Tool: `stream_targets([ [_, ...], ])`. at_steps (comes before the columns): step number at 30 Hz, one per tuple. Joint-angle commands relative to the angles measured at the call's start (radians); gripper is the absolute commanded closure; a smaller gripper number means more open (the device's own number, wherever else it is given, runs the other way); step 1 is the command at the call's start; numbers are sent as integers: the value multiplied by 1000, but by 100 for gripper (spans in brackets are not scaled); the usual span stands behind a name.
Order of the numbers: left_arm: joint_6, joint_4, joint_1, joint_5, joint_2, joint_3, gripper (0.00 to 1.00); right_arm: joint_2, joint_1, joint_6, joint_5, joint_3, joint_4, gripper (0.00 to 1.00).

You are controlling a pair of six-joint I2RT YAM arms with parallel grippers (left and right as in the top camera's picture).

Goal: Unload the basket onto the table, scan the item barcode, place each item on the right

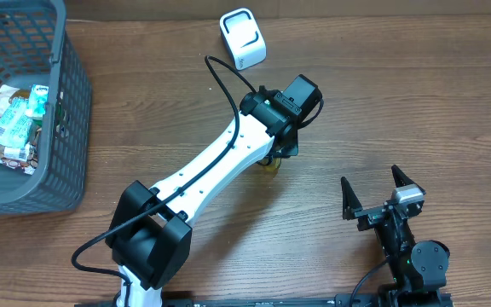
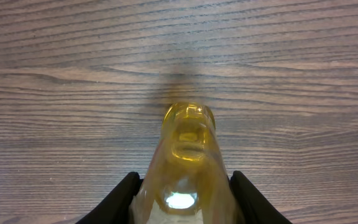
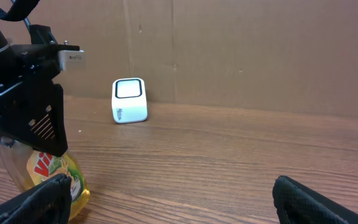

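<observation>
Bottle (image 3: 48, 177) of yellow liquid, clamped upright in the left jaws, hangs low over the tabletop (image 1: 399, 102), near the white scanner (image 1: 243, 38). Best turn its label squarely toward the scanner window. Right jaws gape wide, empty.

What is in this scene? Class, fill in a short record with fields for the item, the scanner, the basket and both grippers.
Item: yellow bottle, upright, label partly hidden
Left gripper: closed on the yellow bottle, one finger on each side
Right gripper: open, empty, apart from the bottle
Scanner: white, beyond the bottle, untouched
Basket: grey, at the left of the overhead view, holding packets
Barcode: not visible in any view
</observation>
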Motion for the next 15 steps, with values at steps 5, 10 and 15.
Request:
stream_targets([
  [5, -16, 6, -8, -21, -2, -5, 93, -1, -6, -4, 5, -10, 3, 0],
  [10, -16, 7, -9, -20, -2, -5, 92, -1, -6, -4, 6, -10, 3, 0],
  [15, -16, 6, -10, -20, -2, -5, 91, -1, -6, -4, 5, -10, 3, 0],
])
